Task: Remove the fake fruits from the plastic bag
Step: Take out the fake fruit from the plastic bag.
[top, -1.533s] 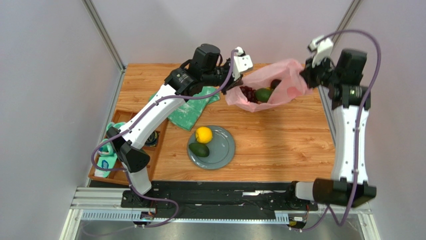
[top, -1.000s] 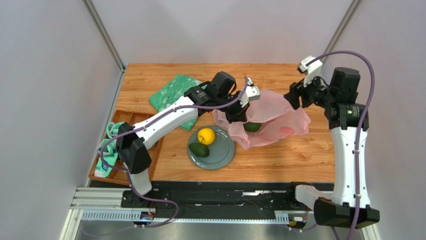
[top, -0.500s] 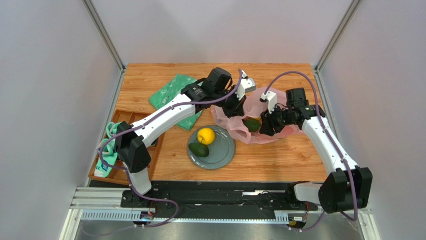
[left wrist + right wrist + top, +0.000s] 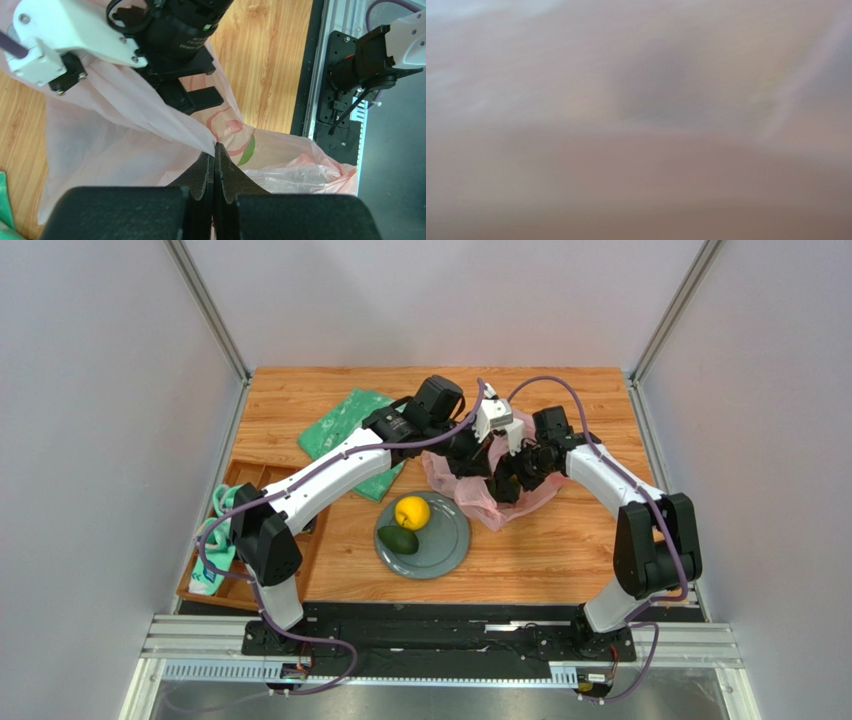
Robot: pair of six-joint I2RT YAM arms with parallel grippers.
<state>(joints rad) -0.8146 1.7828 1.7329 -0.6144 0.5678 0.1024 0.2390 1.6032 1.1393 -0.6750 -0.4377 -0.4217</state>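
The pink plastic bag (image 4: 455, 488) lies crumpled on the table behind the grey plate (image 4: 452, 540). My left gripper (image 4: 468, 455) is shut on a fold of the plastic bag's (image 4: 110, 135) film; in the left wrist view its fingertips (image 4: 215, 150) pinch the thin sheet. My right gripper (image 4: 508, 483) reaches into the bag's mouth, and its black fingers (image 4: 200, 97) show in the opening. The right wrist view shows only blurred pink film (image 4: 636, 120). A yellow citrus (image 4: 408, 511) and a dark green avocado (image 4: 398, 539) rest on the plate. Any fruit inside the bag is hidden.
A flat green patterned bag (image 4: 345, 435) lies at the back left under my left arm. A wooden tray (image 4: 245, 475) holding a teal cloth (image 4: 215, 540) sits at the left edge. Metal posts stand at both back corners.
My right arm swung in from the right and dipped its gripper into the bag's mouth, covering the avocado seen there before. My left gripper kept its pinch on the bag.
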